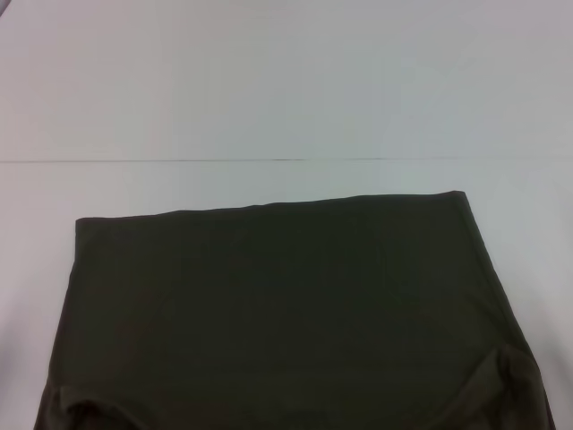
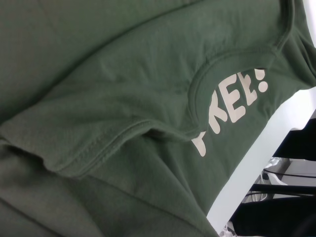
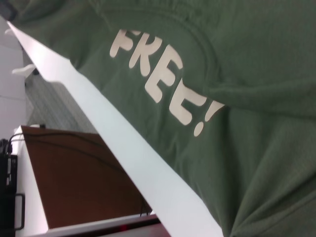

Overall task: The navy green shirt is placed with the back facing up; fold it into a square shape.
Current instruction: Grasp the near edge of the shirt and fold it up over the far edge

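One navy green shirt (image 1: 286,313) lies flat on the table (image 1: 286,90).

The navy green shirt (image 2: 113,98), folded and wrinkled, shows white lettering (image 2: 232,108) near the table edge (image 2: 252,168).

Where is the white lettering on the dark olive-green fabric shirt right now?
The white "FREE!" lettering sits on the dark olive-green fabric shirt close to the white table edge nearest the robot, seen in both wrist views; the head view does not show it.
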You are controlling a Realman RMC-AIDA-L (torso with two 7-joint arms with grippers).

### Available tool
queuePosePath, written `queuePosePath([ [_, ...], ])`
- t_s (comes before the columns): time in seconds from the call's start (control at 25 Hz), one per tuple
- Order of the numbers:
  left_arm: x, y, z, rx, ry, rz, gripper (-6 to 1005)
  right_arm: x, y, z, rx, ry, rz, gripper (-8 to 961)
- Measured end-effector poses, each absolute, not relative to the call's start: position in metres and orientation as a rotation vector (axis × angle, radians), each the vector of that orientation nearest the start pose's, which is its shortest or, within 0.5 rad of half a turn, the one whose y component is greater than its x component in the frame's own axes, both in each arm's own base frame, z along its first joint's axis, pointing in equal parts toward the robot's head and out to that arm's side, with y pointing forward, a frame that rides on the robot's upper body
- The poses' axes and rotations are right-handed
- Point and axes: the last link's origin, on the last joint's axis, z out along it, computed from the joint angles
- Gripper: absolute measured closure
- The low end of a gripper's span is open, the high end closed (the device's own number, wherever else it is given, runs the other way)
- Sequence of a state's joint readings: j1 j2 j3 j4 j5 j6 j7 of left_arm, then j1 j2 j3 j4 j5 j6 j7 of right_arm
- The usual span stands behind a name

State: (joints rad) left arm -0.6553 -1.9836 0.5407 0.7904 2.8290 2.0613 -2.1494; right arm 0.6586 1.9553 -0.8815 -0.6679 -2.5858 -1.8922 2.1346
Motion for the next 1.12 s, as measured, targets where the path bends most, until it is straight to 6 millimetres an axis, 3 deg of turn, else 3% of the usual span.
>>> queuePosePath([
  [0.2,-0.295,0.279,0.059,-2.754,-1.858,0.324,954,0.289,0.29,0.023,-2.92,1.632,-0.432,923],
  [0.44,-0.294,0.283,0.063,-2.756,-1.822,0.243,953,0.288,0.295,0.024,-2.921,1.601,-0.311,923],
  [0.76,-0.294,0.298,0.085,-2.684,-1.765,-0.089,954,0.287,0.306,0.034,-2.85,1.615,-0.032,922],
  [1.12,-0.308,0.31,0.107,-2.461,-1.726,-0.397,954,0.294,0.328,0.054,-2.619,1.638,0.325,923],
])
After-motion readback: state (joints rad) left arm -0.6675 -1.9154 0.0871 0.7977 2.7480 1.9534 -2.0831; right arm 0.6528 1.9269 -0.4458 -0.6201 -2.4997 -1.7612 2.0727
